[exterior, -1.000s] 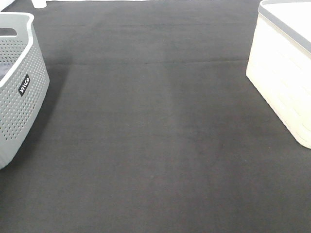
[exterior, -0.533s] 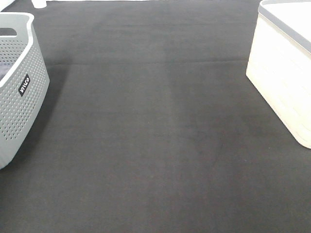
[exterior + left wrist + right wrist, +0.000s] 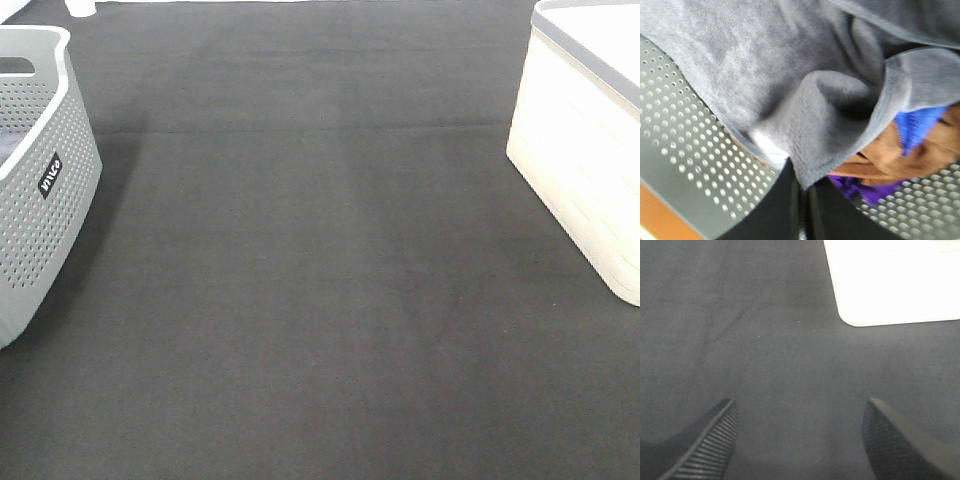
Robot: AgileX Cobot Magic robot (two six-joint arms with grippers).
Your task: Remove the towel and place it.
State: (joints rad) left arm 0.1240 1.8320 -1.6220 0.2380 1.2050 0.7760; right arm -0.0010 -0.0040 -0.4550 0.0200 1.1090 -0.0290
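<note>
The grey-lavender towel [image 3: 790,75] lies crumpled inside the grey perforated basket [image 3: 685,165] in the left wrist view, with its small white tag [image 3: 767,145] near the hem. My left gripper [image 3: 803,195] is inside that basket, its two dark fingers pressed together on the towel's hemmed corner. My right gripper [image 3: 800,427] is open and empty, hovering over the black mat [image 3: 765,340]. Neither gripper shows in the exterior high view.
Brown [image 3: 890,155], blue [image 3: 917,125] and purple [image 3: 860,185] cloths lie under the towel. In the exterior high view the grey basket [image 3: 40,180] stands at the left edge and a white basket [image 3: 585,150] at the right edge; its corner shows in the right wrist view [image 3: 890,280].
</note>
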